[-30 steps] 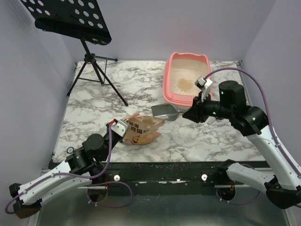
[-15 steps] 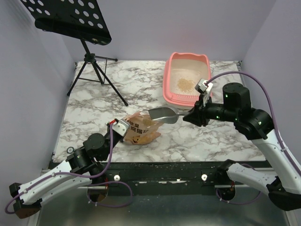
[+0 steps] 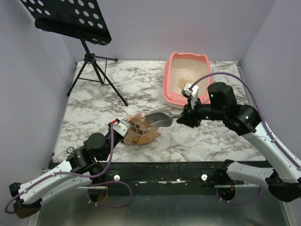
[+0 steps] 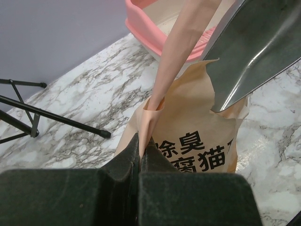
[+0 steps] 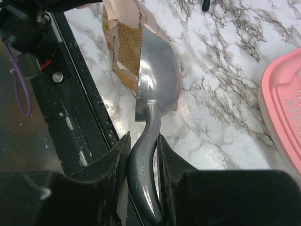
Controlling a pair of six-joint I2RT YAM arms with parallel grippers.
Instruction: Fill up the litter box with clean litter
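The pink litter box [image 3: 170, 84] stands at the back right with a small pile of tan clean litter [image 3: 182, 84] inside. My right gripper [image 3: 183, 119] is shut on the handle of a grey metal scoop [image 3: 158, 119] [image 5: 155, 75]. The scoop's bowl is at the open mouth of the orange-tan bag [image 3: 141, 132], where more litter [image 5: 126, 44] shows. My left gripper [image 3: 114, 127] [image 4: 140, 150] is shut on the bag's upper edge [image 4: 160, 101] and holds it open.
A black music stand on a tripod [image 3: 96, 66] stands at the back left. The pink box's corner shows in the right wrist view [image 5: 282, 108].
My right arm has moved the scoop slightly left and down at the bag's mouth. The left gripper and bag have not moved.
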